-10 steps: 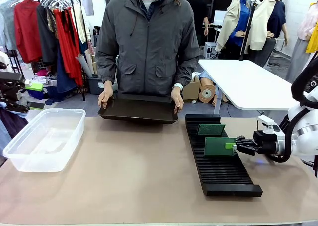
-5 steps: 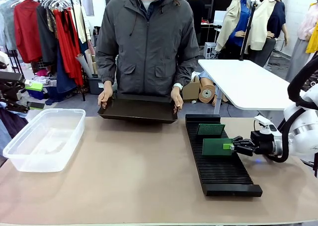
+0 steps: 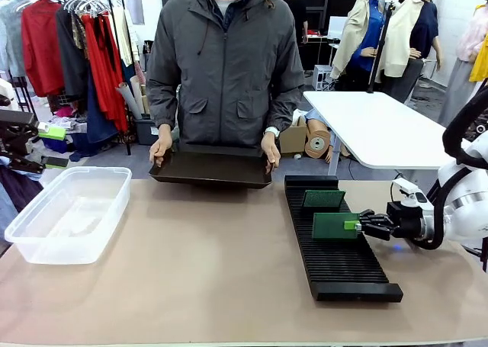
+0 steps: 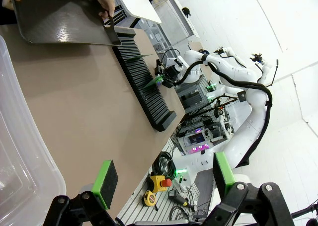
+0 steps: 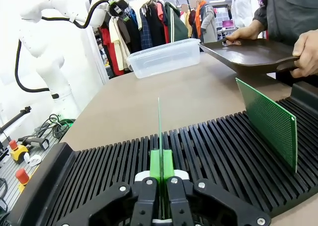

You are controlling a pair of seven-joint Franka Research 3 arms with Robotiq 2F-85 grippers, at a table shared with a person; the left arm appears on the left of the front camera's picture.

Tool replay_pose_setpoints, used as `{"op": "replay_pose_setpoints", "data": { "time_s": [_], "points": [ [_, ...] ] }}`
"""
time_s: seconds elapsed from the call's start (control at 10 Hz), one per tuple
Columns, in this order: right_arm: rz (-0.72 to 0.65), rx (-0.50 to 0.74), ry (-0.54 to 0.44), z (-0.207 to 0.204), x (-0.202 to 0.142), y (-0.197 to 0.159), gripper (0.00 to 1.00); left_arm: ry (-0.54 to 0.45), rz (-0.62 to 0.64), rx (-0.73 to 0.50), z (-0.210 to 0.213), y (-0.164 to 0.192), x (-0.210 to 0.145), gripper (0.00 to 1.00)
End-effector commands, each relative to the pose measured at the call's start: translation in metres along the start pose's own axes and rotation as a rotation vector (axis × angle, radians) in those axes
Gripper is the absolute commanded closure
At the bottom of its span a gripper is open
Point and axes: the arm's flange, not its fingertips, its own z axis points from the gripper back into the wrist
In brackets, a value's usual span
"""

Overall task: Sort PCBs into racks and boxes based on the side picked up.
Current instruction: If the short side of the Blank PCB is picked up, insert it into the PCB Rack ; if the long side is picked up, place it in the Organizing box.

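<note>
Right wrist view: right gripper (image 5: 160, 179) is clamped on 1 PCB (image 5: 160, 131), upright in a rack (image 5: 218, 146) slot; a 2nd PCB (image 5: 268, 121) stands beyond. Left gripper (image 4: 164, 179) gapes empty.

we count two pcbs, both standing on edge in the rack on the right: the far pcb (image 3: 323, 199) and the near pcb (image 3: 334, 226). there is one rack (image 3: 335, 267), one clear box (image 3: 67, 213) at the left, and one black tray (image 3: 211, 168) at the far side. two hands hold that tray, and two grippers are in view.
</note>
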Motion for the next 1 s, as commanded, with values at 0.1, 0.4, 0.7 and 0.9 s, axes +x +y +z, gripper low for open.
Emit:
{"op": "replay_pose_setpoints", "data": {
  "time_s": [0.1,0.4,0.7,0.9],
  "points": [
    [0.025,-0.017,-0.063,0.003,0.008,-0.002,0.64,0.005,0.002,-0.001,0.001,-0.003,-0.001,0.00],
    [0.027,-0.005,-0.073,0.004,0.014,0.000,0.06,0.005,0.002,-0.001,0.001,-0.003,-0.001,0.00],
    [0.031,0.005,-0.061,0.004,0.021,0.005,0.00,0.005,0.002,-0.001,0.001,-0.003,-0.001,0.00],
    [0.033,0.003,-0.052,0.004,0.024,0.007,0.00,0.005,0.002,-0.001,0.001,-0.003,-0.001,0.00]
  ]
}}
